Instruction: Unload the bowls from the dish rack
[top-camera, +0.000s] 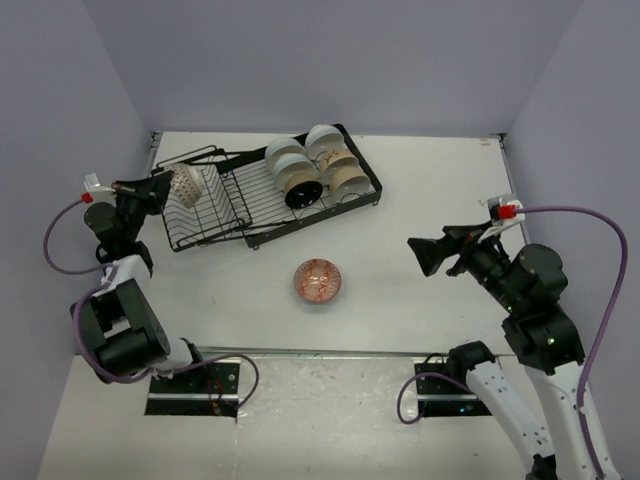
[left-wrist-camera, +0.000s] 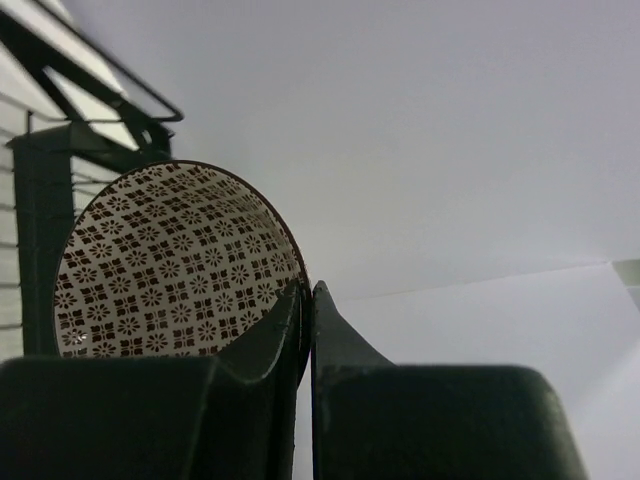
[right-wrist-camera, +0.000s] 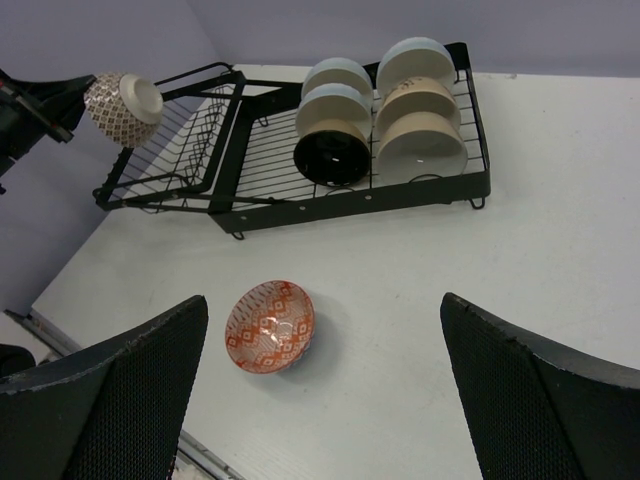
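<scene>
My left gripper (top-camera: 158, 189) is shut on the rim of a brown-and-white patterned bowl (top-camera: 186, 185), one finger inside it and one outside. In the left wrist view the bowl (left-wrist-camera: 170, 265) stands on edge just left of the gripper's tips (left-wrist-camera: 308, 290). It hangs over the left basket end of the black dish rack (top-camera: 262, 233). Several plain bowls (top-camera: 318, 160) stand on edge in the rack's right half, one with a dark inside (right-wrist-camera: 332, 158). A red-patterned bowl (top-camera: 318, 281) sits upright on the table. My right gripper (top-camera: 420, 256) is open, right of that bowl and above the table.
The rack (right-wrist-camera: 350, 198) lies slanted across the far middle of the white table (top-camera: 420, 190). Grey walls close in on the left, back and right. A metal rail (top-camera: 330, 352) runs along the near table edge, with both arm bases on its near side.
</scene>
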